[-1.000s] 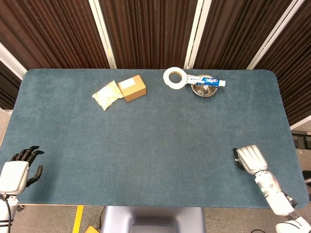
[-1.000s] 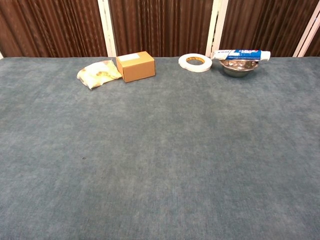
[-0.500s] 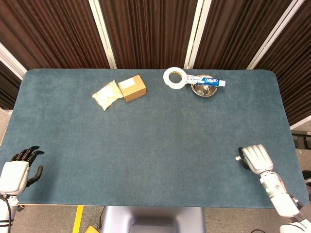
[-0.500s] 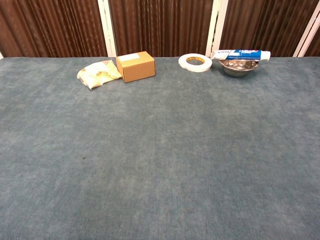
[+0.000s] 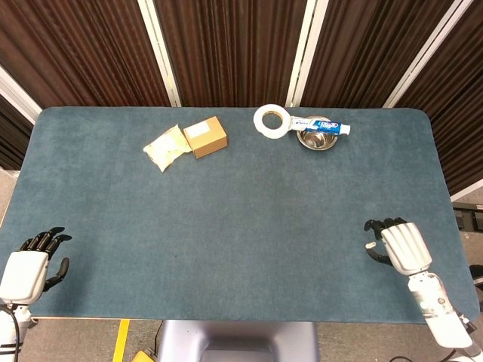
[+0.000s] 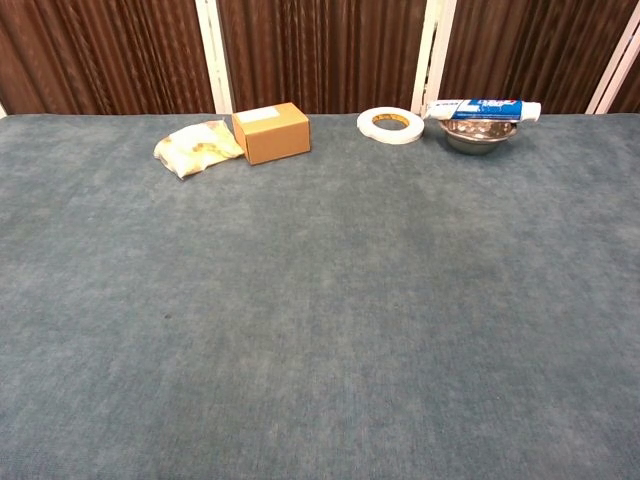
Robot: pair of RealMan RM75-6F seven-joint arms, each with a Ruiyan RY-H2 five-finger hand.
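My right hand (image 5: 400,247) hovers over the near right part of the blue table (image 5: 226,226), holding nothing, its dark fingers (image 5: 379,225) spread and pointing toward the far side. Over the table's near left corner, my left hand (image 5: 26,268) is empty too, fingers apart. Neither hand shows in the chest view. All objects lie far from both hands, along the back edge.
Along the far edge lie a yellow packet (image 5: 167,147) (image 6: 198,146), a cardboard box (image 5: 205,136) (image 6: 271,132), a white tape roll (image 5: 272,121) (image 6: 390,124) and a steel bowl (image 5: 315,139) (image 6: 478,135) with a toothpaste tube (image 5: 321,127) (image 6: 482,108) lying across its rim.
My right hand has drifted right and slightly nearer the front edge, and its fingers have uncurled into view. The left hand has hardly moved. The objects are unmoved.
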